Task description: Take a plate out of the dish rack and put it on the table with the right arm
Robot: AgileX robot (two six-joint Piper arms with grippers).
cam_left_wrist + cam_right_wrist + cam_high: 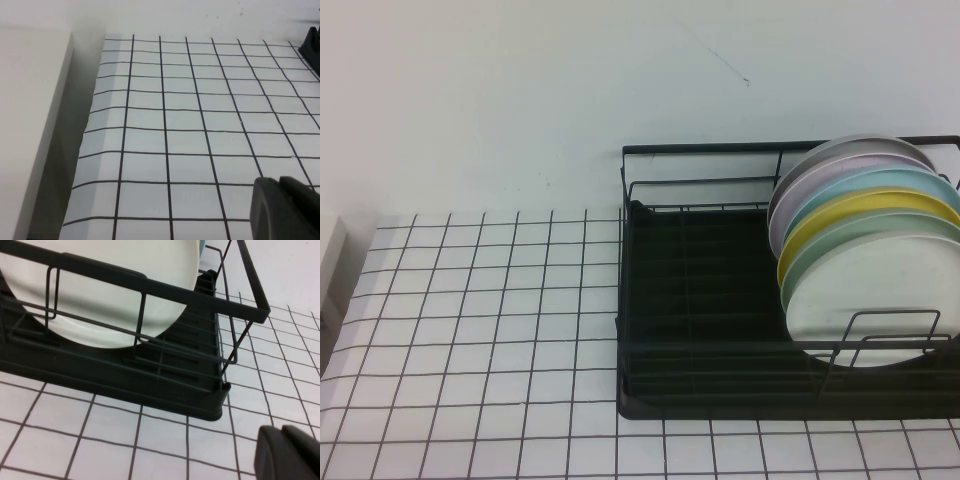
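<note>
The right gripper [287, 452] hangs low over the bench [60, 415], just beside the black dish rack [165, 385]; whether its jaws are open cannot be told. The cream plate [865, 300] stands frontmost in the rack's right end. The left gripper [285, 207] hovers over bare grid, jaws apparently closed.

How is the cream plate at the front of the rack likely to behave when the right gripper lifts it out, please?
The plate looks rigid and glossy, so probably slippery. Standing on edge in the dish rack, it may roll once freed. Right gripper hangs nearby; left gripper over the table.
</note>
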